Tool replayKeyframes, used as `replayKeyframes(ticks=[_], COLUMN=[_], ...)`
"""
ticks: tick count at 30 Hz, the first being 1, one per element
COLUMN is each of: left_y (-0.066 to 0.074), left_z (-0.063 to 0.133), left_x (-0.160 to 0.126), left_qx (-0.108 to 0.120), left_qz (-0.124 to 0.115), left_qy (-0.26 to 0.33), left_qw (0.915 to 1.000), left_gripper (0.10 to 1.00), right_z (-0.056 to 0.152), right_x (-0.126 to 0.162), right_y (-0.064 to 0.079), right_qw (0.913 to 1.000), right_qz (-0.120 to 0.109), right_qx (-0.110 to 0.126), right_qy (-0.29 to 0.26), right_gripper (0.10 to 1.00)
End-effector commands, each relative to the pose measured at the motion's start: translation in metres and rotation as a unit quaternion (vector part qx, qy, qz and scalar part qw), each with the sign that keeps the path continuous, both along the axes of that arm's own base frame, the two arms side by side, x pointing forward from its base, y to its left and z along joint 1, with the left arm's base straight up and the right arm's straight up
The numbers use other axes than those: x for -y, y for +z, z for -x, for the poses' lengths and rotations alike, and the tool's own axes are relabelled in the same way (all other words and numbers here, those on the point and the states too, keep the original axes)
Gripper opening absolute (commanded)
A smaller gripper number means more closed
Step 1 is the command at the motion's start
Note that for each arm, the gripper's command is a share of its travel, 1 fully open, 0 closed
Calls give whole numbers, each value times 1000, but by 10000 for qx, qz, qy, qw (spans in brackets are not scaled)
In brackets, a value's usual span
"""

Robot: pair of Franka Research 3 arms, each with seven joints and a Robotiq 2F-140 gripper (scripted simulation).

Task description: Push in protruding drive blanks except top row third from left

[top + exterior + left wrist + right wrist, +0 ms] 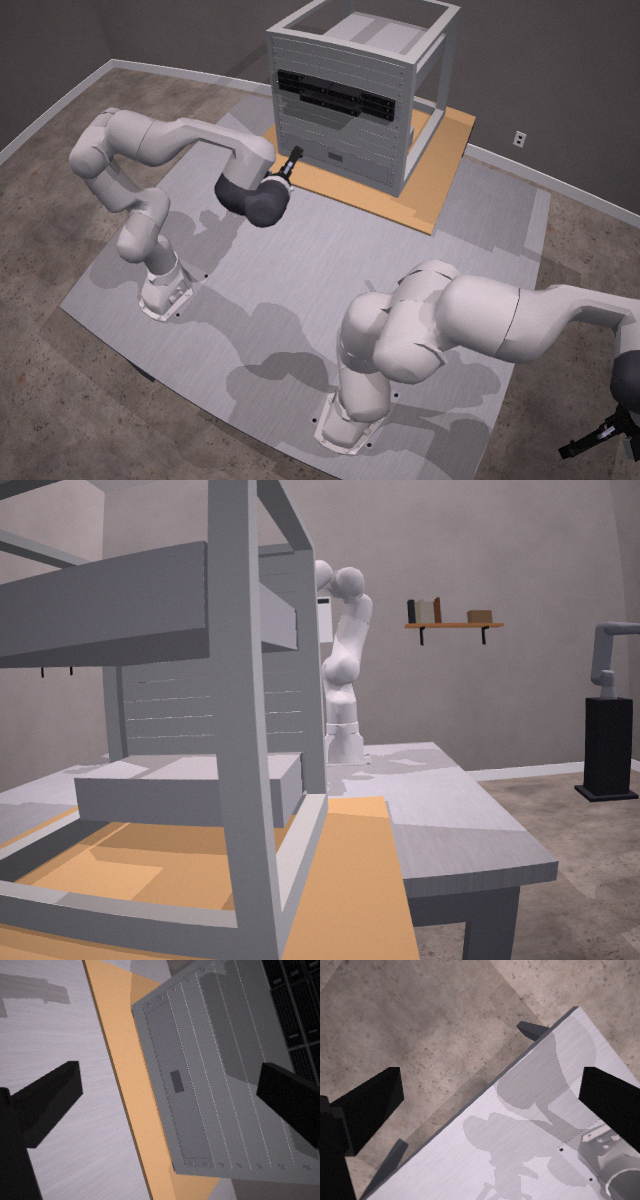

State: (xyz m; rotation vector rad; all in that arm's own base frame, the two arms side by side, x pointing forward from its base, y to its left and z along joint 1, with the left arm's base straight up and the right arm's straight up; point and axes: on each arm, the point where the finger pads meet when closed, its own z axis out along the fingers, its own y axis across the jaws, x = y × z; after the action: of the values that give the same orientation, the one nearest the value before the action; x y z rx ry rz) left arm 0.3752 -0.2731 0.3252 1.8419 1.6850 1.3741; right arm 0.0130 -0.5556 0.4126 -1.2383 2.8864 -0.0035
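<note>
The grey rack (404,131) (235,686) (192,1055) stands upright on an orange board. Black drive blanks (377,103) (286,1010) cross the upper part of its front. In the top view, blanks in the two middle columns stand out from the face, in the top row and lower down; the exact number is unclear. Only part of the blanks shows at the right edge of the left wrist view. My left gripper (297,152) (170,1078) is open and empty, in front of the rack's lower left front, below the blanks. My right gripper (564,452) (491,1083) is open and empty, far from the rack.
The orange board (356,200) (356,872) (131,1077) lies under the rack on the grey table (289,268) (439,810) (465,1160). The right arm's base stands near the table's front edge. The right gripper hangs beyond the table's edge, over the floor.
</note>
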Motion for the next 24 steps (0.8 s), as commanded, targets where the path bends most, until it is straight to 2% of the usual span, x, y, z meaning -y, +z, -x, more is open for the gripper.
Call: replayKeyframes(ticks=[1,8,10,14,24], left_y=[18,43,43,58,81], left_z=[-25,-53,-53,-67,-80], left_x=[0,-10,-10,-14,-13], left_qx=[679,1369,1369,1815,2494], left_qz=[490,775,775,1003,1458], left_qy=[-27,-271,-271,-491,-958], left_qw=[9965,9872,9872,9770,9525], left_gripper=[1000,1000,1000,1000,1000], right_z=[2,2,2,2,2], right_x=[-1,-1,-1,-1,-1], right_y=[0,0,0,0,0], right_qw=[10000,10000,10000,10000,10000], right_qz=[-9,-9,-9,-9,-9], right_qx=[-8,-8,-8,-8,-8], right_qy=[-25,-25,-25,-25,-25], right_gripper=[1000,1000,1000,1000,1000])
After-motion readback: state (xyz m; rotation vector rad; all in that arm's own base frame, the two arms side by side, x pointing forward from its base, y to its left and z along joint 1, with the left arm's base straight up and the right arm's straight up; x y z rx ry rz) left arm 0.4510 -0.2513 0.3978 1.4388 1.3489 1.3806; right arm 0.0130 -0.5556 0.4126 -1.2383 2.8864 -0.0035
